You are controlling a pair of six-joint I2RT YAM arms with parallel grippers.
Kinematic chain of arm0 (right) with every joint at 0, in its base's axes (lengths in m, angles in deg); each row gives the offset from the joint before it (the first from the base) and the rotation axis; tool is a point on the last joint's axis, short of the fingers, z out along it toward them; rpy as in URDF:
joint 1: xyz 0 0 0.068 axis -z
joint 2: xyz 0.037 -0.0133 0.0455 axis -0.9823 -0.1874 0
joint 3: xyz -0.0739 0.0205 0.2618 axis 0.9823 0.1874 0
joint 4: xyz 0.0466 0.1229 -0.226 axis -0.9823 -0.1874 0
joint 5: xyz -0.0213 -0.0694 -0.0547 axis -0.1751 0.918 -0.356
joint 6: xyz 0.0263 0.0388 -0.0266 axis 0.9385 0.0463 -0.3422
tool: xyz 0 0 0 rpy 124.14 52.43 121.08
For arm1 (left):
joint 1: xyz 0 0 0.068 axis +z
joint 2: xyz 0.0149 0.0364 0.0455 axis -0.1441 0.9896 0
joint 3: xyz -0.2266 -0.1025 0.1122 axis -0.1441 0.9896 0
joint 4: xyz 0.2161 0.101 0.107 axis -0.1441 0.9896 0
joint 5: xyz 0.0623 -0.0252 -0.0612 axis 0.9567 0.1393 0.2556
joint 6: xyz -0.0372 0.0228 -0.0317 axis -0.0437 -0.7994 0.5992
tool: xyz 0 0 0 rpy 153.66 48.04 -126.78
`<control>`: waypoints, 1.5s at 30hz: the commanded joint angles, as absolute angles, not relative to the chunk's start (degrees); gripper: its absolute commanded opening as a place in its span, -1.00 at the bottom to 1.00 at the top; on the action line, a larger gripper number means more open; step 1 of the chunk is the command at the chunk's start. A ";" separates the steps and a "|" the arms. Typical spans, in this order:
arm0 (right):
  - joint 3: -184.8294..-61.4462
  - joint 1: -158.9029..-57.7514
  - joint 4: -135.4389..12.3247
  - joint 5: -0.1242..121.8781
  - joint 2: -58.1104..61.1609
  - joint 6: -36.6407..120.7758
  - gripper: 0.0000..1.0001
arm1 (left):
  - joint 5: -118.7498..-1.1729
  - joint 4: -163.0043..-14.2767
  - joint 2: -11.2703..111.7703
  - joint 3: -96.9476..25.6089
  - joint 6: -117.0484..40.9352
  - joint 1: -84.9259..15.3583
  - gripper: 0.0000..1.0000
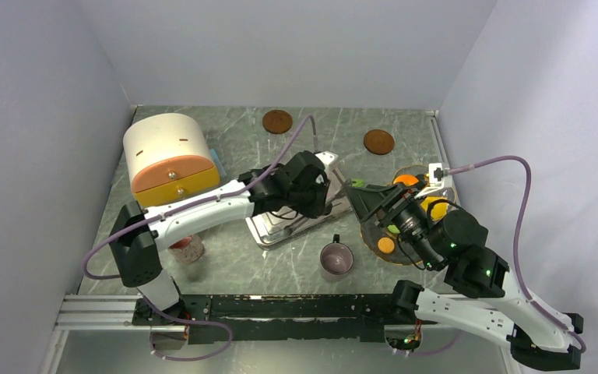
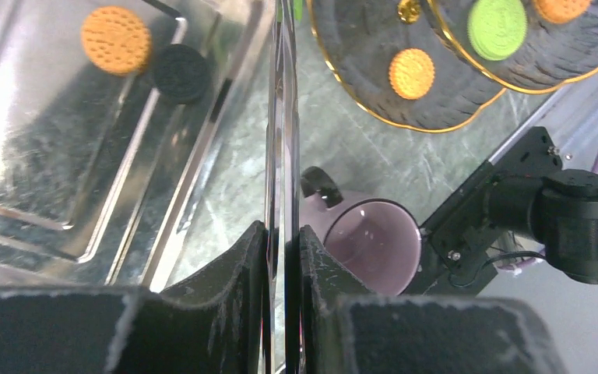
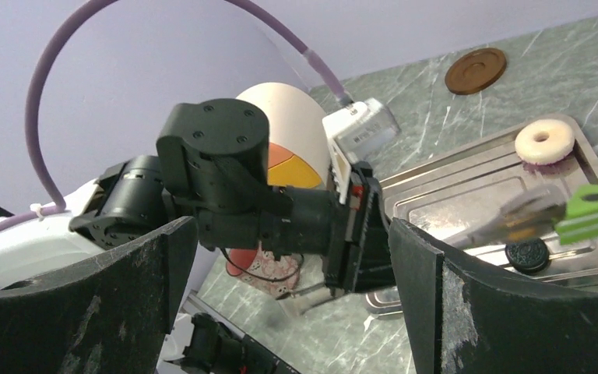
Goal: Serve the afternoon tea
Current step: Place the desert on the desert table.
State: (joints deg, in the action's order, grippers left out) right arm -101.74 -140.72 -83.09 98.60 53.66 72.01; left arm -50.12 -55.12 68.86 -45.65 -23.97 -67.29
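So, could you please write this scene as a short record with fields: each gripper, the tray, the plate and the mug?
left gripper: shut on thin metal tongs
right gripper: open, holds nothing
steel tray: orange biscuit, black biscuit, cream ring
dark plate: green biscuit, more orange biscuits
mug: upright on the table, looks empty, apart from tray and plate

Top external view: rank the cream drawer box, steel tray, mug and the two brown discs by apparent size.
1. cream drawer box
2. steel tray, partly covered
3. mug, barely bigger than the discs
4. left brown disc and right brown disc: alike, tied
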 commanded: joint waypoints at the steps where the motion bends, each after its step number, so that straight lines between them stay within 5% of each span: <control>1: -103.14 -140.90 -81.84 99.61 54.39 71.16 0.94 | -53.13 -61.82 70.97 -48.85 -21.70 -69.60 -0.90; 45: -104.45 -140.90 -82.37 97.86 52.10 72.27 0.93 | -56.12 -77.99 83.29 -46.81 -17.93 -77.27 -0.90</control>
State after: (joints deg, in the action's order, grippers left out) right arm -103.69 -140.72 -83.11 97.66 52.72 72.16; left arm -53.55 -71.34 82.08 -46.31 -18.11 -76.25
